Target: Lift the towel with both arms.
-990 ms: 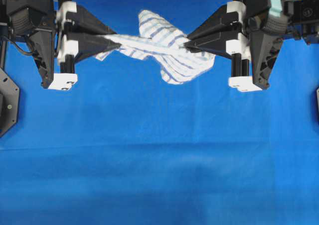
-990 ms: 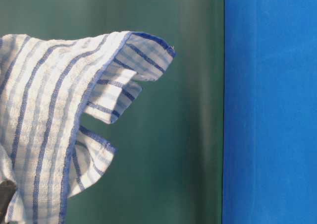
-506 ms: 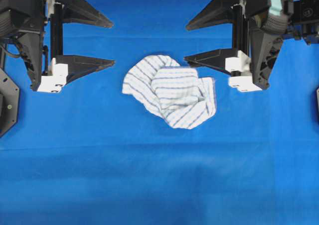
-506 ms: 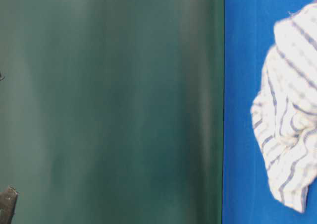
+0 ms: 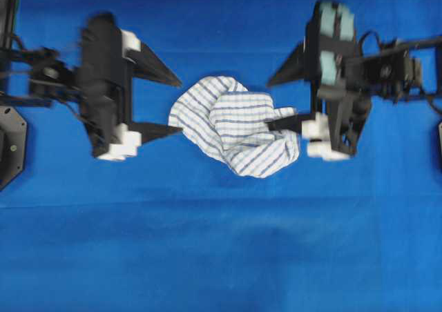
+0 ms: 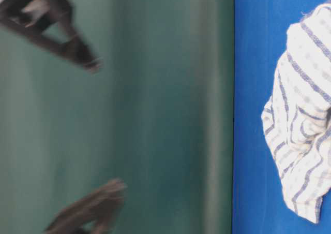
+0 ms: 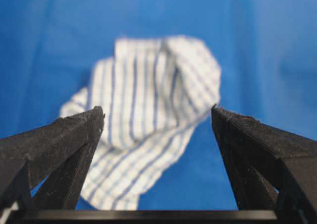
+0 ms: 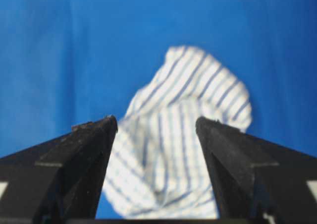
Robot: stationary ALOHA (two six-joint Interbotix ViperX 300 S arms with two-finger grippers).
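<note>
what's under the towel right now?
The towel lies crumpled on the blue tablecloth, which shows all around it. Neither open hand, left hand or right hand, holds it. Whatever its folds cover directly beneath cannot be seen.

Overhead view: left gripper (image 5: 177, 105) at 9 o'clock and right gripper (image 5: 269, 105) at 3 o'clock, both blurred, fingertips pointing inward toward frame centre. Each gripper's two pointed black fingers stand spread wide apart, holding nothing; the wrist views show the same wide gap between the left fingers (image 7: 59, 140) and between the right fingers (image 8: 74, 154). The right gripper carries teal pads at its 12 o'clock end, and white blocks sit at the finger bases of both.
</note>
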